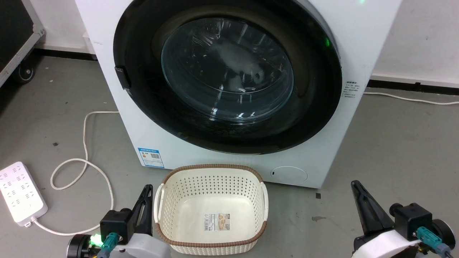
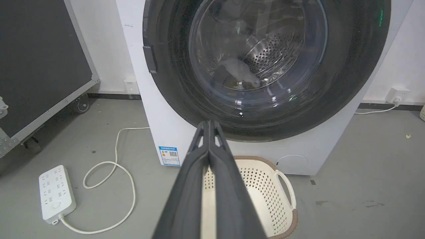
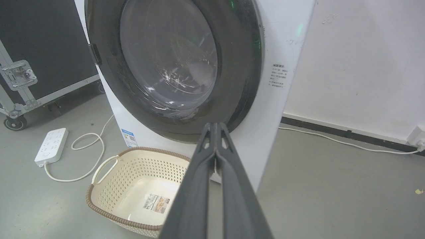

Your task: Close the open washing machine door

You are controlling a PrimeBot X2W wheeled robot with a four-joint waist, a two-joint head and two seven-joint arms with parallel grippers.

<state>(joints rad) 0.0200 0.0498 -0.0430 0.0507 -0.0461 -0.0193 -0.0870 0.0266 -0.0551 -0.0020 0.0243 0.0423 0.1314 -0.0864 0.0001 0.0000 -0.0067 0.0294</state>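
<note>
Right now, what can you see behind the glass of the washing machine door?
Through the washing machine door the perforated steel drum shows, with a pale lump low in it, too blurred by reflections to identify. The door's black rim hides the drum's edges.

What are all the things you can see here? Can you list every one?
washer: one, white, middle, by the wall
door: one, black rim with clear glass, on the washer's front
sticker: one, blue, low on the washer's left
basket: one, cream with brown rim, floor before the washer
power strip: one, white, floor at left
cords: two, white, one looped at left, one at right
case: one, black, on wheels, far left
left gripper: one, dark, shut, lower left
right gripper: one, dark, shut, lower right
</note>
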